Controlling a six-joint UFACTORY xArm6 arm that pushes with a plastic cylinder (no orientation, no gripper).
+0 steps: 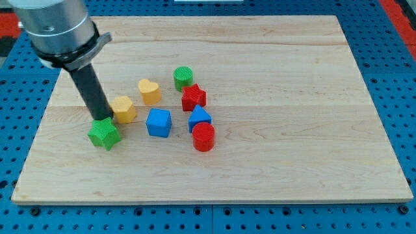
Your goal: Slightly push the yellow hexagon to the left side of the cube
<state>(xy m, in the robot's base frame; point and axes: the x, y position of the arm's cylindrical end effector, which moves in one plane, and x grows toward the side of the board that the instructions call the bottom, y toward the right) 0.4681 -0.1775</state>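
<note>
Nearest: red cylinder (203,137) and green star (104,133), w/ blue cube (158,122) between them, slightly further back. My tip (104,119) sits right behind the star, touching or nearly so, just left of the yellow hexagon (123,109). Bare rod, no jaws, nothing clamped. Hexagon is up-left of the cube, near but apart. Blue triangular block (199,117) touches the cylinder. Further: red star (193,97), yellow heart (149,91), green cylinder (183,78).

Looks mostly done; maybe a small nudge left. Can't confirm contact.
</note>
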